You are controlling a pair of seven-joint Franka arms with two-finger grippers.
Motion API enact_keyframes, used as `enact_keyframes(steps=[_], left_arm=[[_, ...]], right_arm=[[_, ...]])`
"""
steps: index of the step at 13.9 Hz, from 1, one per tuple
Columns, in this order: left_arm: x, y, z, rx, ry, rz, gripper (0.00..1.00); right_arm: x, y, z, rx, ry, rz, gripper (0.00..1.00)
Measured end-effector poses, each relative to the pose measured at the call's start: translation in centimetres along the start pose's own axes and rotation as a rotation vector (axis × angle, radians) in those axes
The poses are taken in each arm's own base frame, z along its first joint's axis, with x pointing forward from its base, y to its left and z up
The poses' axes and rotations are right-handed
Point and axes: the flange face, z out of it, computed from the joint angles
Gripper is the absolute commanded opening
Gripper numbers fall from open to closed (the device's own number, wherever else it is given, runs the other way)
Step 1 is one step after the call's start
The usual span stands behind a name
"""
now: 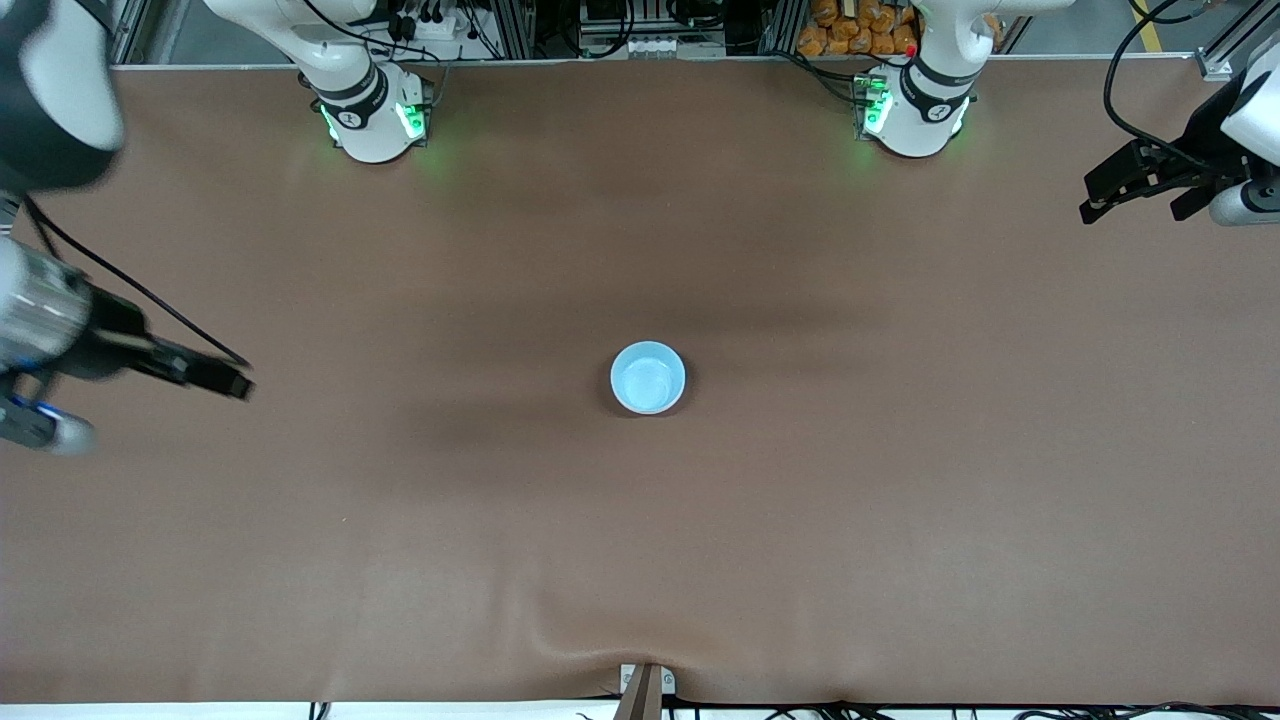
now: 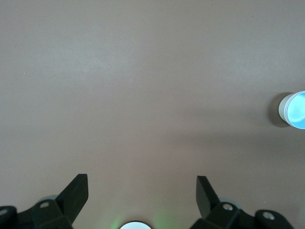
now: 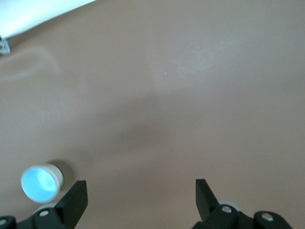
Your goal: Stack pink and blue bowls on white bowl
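A light blue bowl stands upright in the middle of the brown table, its inside facing up. In the left wrist view and the right wrist view a whitish outer wall shows below its rim, so it seems to sit nested in the white bowl. No pink bowl shows. My left gripper hangs open and empty over the left arm's end of the table; its jaws frame bare cloth. My right gripper hangs open and empty over the right arm's end.
The two arm bases stand along the table's edge farthest from the front camera. A metal clamp and a fold in the brown cloth sit at the nearest edge. Cables run along both edges.
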Motion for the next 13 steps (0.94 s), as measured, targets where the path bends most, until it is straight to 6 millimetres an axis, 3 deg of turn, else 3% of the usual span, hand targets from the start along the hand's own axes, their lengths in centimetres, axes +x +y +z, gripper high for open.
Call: enact_keyframes(steps=[2, 4, 6, 9, 13], left_arm=[[0.0, 0.0, 0.2, 0.000, -0.004, 0.000, 1.00], [0.0, 0.0, 0.3, 0.001, -0.004, 0.001, 1.00], [0.0, 0.0, 0.3, 0.001, -0.004, 0.001, 1.00], [0.0, 0.0, 0.3, 0.001, -0.003, 0.001, 1.00], [0.0, 0.0, 0.3, 0.001, -0.004, 0.001, 1.00]], right_arm=[[-2.9, 1.9, -4.0, -0.023, -0.002, -0.048, 1.00], [-6.0, 2.3, -6.3, -0.036, 0.007, -0.062, 1.00], [-8.3, 2.2, -6.0, -0.051, 0.025, -0.068, 1.00], [-9.9, 2.9, -3.2, -0.064, 0.035, -0.065, 1.00], [-10.0, 3.8, -4.5, -0.100, 0.076, -0.092, 1.00]])
